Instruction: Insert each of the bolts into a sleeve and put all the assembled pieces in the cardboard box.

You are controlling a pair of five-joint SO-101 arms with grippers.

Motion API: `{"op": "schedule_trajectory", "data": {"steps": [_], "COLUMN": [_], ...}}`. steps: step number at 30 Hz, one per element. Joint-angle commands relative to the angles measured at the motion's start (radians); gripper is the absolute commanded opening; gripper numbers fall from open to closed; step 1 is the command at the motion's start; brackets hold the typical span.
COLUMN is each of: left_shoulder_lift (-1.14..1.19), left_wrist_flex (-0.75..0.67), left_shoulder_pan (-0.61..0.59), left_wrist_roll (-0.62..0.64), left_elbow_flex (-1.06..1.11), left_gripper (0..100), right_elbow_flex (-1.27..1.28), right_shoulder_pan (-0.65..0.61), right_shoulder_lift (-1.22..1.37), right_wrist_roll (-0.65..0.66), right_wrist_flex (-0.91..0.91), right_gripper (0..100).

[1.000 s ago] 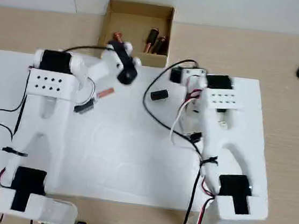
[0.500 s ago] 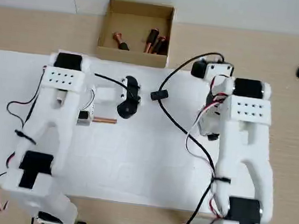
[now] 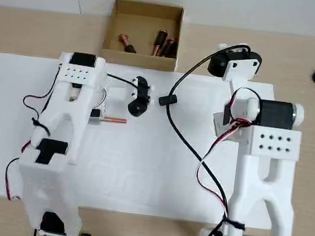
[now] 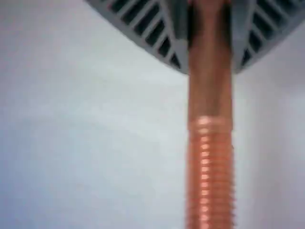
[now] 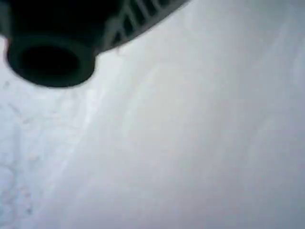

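The left tool (image 4: 209,33) pinches the smooth shank of a copper-coloured threaded metal bolt (image 4: 210,143), which juts level over the white sheet (image 3: 140,167) on the wooden tabletop (image 3: 43,25), and the right tool (image 5: 71,21) looks clamped on a short black tubular sleeve (image 5: 50,62), its open bore showing. To mate them well, bring the threaded tip square to the bore before pushing, slowly, with both grips firm; the open brown cardboard box (image 3: 148,5) at the far edge holds some finished pieces (image 3: 159,41)
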Motion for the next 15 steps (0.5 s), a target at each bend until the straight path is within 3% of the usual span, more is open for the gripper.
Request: {"op": "schedule_trajectory", "data": {"steps": [1, 10, 15], "left_shoulder_lift": [0.035, 0.052, -0.046], "left_wrist_flex": [0.017, 0.12, 0.12], "left_shoulder_pan": [-0.008, -0.008, -0.009], "left_wrist_roll": [-0.15, -0.06, 0.212], "left_elbow_flex": [-0.117, -0.294, -0.364], "left_gripper": [10, 12, 12], "right_elbow_flex": [-0.044, -0.044, -0.044], "right_shoulder_pan": [0.013, 0.013, 0.012], "right_shoulder_lift": [-0.059, -0.074, -0.076], "right_wrist_roll": [0.011, 0.011, 0.011], "right_wrist_flex": [0.008, 0.008, 0.008], "right_gripper": [0.4, 0.4, 0.4]}}
